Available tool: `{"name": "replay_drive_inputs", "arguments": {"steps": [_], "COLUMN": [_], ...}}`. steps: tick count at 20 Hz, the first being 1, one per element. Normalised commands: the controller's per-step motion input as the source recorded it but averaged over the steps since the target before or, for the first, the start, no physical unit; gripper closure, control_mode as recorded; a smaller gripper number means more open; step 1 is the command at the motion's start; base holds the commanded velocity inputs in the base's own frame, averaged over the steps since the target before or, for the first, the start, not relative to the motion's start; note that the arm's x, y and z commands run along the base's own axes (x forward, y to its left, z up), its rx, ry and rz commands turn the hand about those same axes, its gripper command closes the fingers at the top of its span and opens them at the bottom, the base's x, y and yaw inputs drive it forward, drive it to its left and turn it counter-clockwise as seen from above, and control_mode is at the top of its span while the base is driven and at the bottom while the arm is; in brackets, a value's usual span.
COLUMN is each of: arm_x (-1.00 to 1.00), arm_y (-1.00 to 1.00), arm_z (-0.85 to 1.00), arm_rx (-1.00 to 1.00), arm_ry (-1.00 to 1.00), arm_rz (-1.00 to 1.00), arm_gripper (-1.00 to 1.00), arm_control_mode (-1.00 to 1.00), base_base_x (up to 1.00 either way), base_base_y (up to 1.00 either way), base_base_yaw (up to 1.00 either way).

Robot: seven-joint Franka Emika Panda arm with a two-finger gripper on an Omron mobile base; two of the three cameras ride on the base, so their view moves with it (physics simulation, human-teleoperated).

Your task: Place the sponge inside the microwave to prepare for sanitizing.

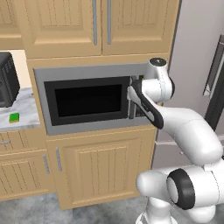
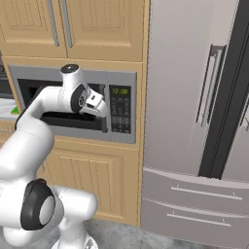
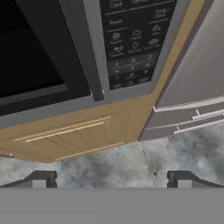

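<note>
So in the left base view the microwave (image 1: 92,103) sits built into the wood cabinets with its door shut, and the sponge (image 1: 14,117) is way off on the left, lying on the marble desk (image 1: 26,114) just in front of the black toaster oven (image 1: 8,79), well apart from the arm. The arm's wrist is parked right at the door's right edge, and it covers the door handle, so whether anything is touching can't be told from here. The big risk looks like the arm going for the sponge with the door not yet open, or swinging left and clipping the toaster oven. In the right base view the tool (image 2: 103,113) hangs right in front of the door handle (image 2: 104,109) beside the keypad (image 2: 120,110); a sloppy pull could slip off the handle or poke a button instead. The big grey fridge (image 2: 194,116) on the right is close too. The sponge is barely a green sliver at the left edge, cut off by the microwave cabinet. In the hand view the two fingertips (image 3: 41,179) stand wide apart with nothing between them, pointed down at the floor (image 3: 144,159) below the microwave, and some of the keypad labels are clear enough to read.
</note>
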Motion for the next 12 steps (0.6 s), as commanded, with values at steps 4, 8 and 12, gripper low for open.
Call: {"name": "replay_drive_inputs", "arguments": {"steps": [4,8,12], "arm_x": [0.19,0.31,0.12], "arm_y": [0.0,-0.03,-0.01], "arm_z": [-0.11,-0.24,-0.3], "arm_rx": [0.0,-0.03,-0.06], "arm_ry": [0.0,-0.1,-0.11], "arm_rz": [0.1,0.1,0.04], "arm_gripper": [-1.0,-1.0,-1.0], "arm_control_mode": [-1.0,-1.0,-1.0], "base_base_x": [0.0,0.0,0.0], "base_base_y": [0.0,0.0,0.0], "base_base_yaw": [0.0,0.0,0.0]}}
